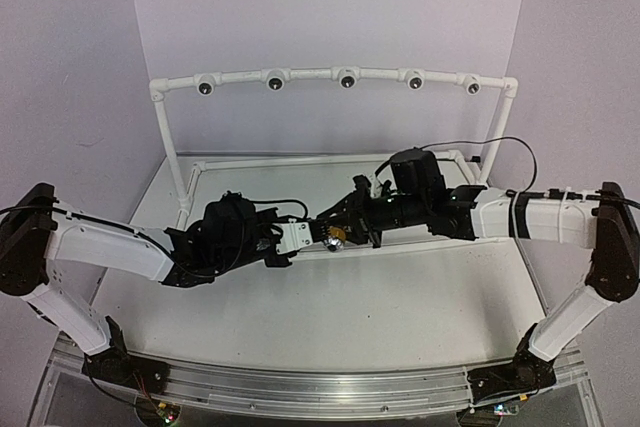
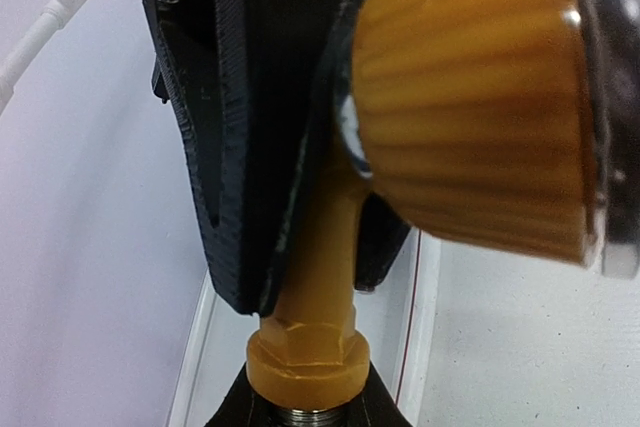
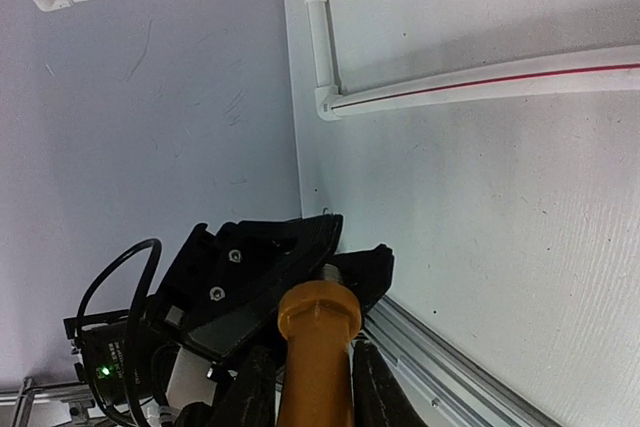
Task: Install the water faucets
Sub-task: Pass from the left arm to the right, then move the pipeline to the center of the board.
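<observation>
Hovering faucet (image 1: pixel 335 240), well inside table (image 1: pixel 330 322) edges

A robot lab: plain walls (image 1: pixel 80 67), pipe frame (image 1: pixel 330 75), mounting rail (image 1: pixel 300 394).

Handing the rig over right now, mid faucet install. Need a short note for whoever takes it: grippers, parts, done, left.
Left gripper: shut on the yellow-orange faucet, at its silvery end.
Right gripper: shut on the same faucet, on the stem behind the hex collar.
The faucet hangs in the air between the two arms, over the middle of the table.
Done: nothing installed. All five pipe sockets on the top rail show open dark holes.
Left: let one grip go, carry the faucet to a socket and seat it. No second faucet shows in any view, so find it first.
</observation>
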`<state>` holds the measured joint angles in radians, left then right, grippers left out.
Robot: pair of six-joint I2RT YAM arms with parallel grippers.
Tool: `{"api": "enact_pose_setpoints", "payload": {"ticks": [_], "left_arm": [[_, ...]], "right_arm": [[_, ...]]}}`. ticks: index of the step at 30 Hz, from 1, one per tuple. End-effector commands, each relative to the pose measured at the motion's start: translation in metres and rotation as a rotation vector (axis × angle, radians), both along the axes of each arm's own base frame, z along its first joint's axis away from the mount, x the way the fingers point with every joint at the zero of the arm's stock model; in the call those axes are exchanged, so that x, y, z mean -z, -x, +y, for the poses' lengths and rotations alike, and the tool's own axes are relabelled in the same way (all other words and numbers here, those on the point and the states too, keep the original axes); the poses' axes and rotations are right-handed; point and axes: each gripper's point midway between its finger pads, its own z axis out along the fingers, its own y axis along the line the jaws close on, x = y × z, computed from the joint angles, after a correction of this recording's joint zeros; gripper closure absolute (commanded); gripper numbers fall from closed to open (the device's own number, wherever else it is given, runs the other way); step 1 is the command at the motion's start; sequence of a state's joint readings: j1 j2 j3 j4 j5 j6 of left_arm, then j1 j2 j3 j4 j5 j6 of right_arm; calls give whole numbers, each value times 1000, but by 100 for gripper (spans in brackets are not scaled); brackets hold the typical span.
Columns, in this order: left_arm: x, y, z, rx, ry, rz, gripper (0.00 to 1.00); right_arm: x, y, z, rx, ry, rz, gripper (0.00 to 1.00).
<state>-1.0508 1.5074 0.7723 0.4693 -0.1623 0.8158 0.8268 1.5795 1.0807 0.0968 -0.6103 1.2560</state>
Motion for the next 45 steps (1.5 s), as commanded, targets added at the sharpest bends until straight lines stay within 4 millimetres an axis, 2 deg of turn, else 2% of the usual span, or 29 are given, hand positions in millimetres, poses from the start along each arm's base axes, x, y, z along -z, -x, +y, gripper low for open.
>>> {"api": "enact_pose_setpoints", "payload": {"ticks": [1,2,4,5,8,12,15,16,19,23,26,32,34,40,43,45], "left_arm": [[-57,-5,-3,-45,225,17,60],[-64,-5,0,-66,275,51,45],[-78,-3,8,-96,378,126,24],[-83,1,13,-93,428,172,19],[-92,20,29,-39,554,328,14],[-92,33,48,1,741,637,12],[-74,30,47,-17,784,842,12],[-68,25,46,-41,792,902,12],[-34,4,37,-171,747,1042,12],[6,-24,11,-281,600,1119,12],[26,-44,-15,-304,494,1118,15],[46,-68,-70,-207,356,1078,22],[56,-69,-90,-173,292,1059,23],[94,-45,-153,1,50,937,21],[119,-50,-170,-10,-26,873,18],[129,-61,-176,-28,-43,832,17]], "right_arm": [[-14,5,2,-27,-57,-109,100],[-15,2,-3,-12,-48,-144,100],[-13,-8,-19,21,0,-228,100],[-5,-16,-33,39,77,-274,100],[9,-33,-76,84,309,-426,100],[1,-44,-130,89,645,-693,100],[-11,-51,-164,109,846,-792,100],[-18,-53,-177,122,916,-818,100],[-41,-52,-202,135,1041,-890,100],[-66,-45,-235,165,1177,-926,100],[-80,-35,-250,181,1197,-930,100],[-103,-12,-265,247,1098,-961,100],[-110,-6,-267,258,1069,-977,99],[-136,15,-270,255,961,-1056,99],[-146,23,-268,237,910,-1094,100],[-150,27,-269,236,894,-1111,100]]}}
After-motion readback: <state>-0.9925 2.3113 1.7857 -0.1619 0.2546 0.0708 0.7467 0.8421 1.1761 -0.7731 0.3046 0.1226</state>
